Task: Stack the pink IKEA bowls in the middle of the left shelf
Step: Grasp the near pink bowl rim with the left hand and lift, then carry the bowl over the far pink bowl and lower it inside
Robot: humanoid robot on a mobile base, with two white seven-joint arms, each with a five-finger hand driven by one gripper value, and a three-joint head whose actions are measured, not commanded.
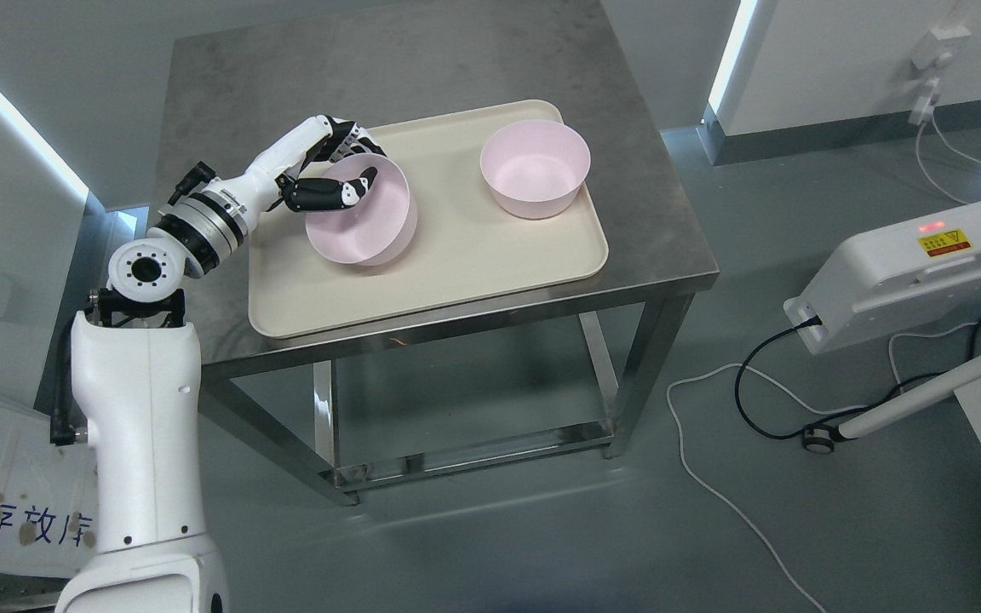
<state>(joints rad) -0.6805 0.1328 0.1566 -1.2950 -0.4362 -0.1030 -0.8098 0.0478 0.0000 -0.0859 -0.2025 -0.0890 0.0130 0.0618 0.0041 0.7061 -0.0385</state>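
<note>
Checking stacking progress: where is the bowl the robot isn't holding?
In the head view, the free pink bowl sits upright on the tray's far right corner, apart from the bowl gripped by the left hand.

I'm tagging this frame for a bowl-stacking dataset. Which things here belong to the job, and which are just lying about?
Belongs to the job:
- left hand, gripping the near bowl's rim
- tilted pink bowl it holds
- second pink bowl, upright
- beige tray under both

Just lying about:
- steel table
- white box with warning sticker on the floor
- floor cables
</note>
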